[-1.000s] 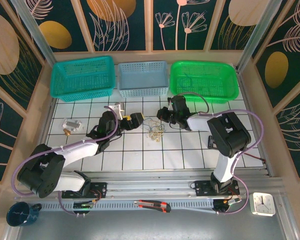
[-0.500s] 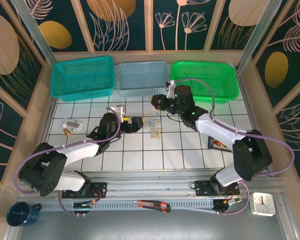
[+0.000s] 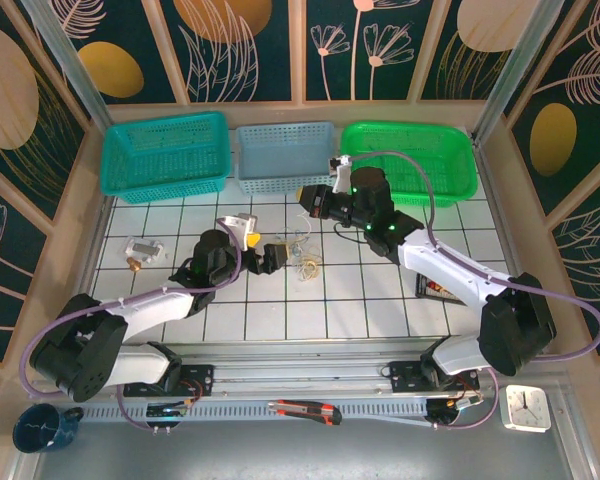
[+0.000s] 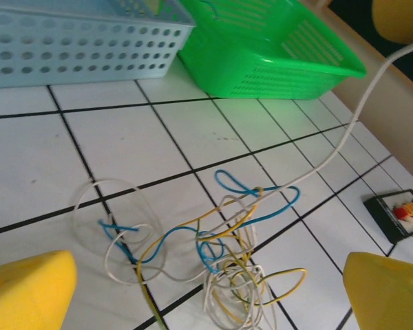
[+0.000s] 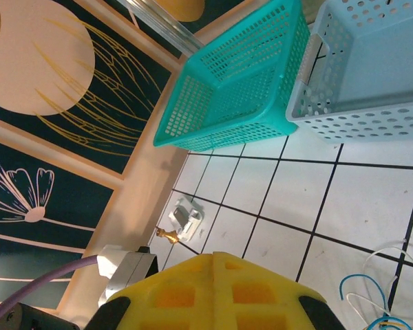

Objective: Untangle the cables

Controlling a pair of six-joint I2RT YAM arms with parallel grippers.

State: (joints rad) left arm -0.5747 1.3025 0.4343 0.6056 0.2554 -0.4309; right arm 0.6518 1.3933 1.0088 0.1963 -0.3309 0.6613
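Note:
The cables [image 3: 306, 262] lie as a small tangle of thin yellow, white and blue loops on the white tiles at mid-table. My left gripper [image 3: 270, 252] rests low just left of them, open, and in its wrist view the cables [image 4: 242, 280] sit between its yellow pads [image 4: 29, 289], untouched. One white cable [image 4: 344, 137] rises in a slack curve from the heap toward the upper right. My right gripper [image 3: 308, 200] hangs above and behind the tangle, shut, apparently on that white strand. In the right wrist view its pads [image 5: 215, 275] are pressed together, with blue and white loops [image 5: 372, 295] below at the right.
Three baskets line the far edge: teal [image 3: 165, 155], pale blue [image 3: 285, 157] and green [image 3: 408, 160]. A small white connector with a brass tip [image 3: 142, 250] lies at the left. A dark little board [image 3: 435, 288] lies right of centre.
My right gripper has risen from the floor beside the tangle and swung back and to the left, drawing a white strand up with it. The left gripper has shifted only slightly.

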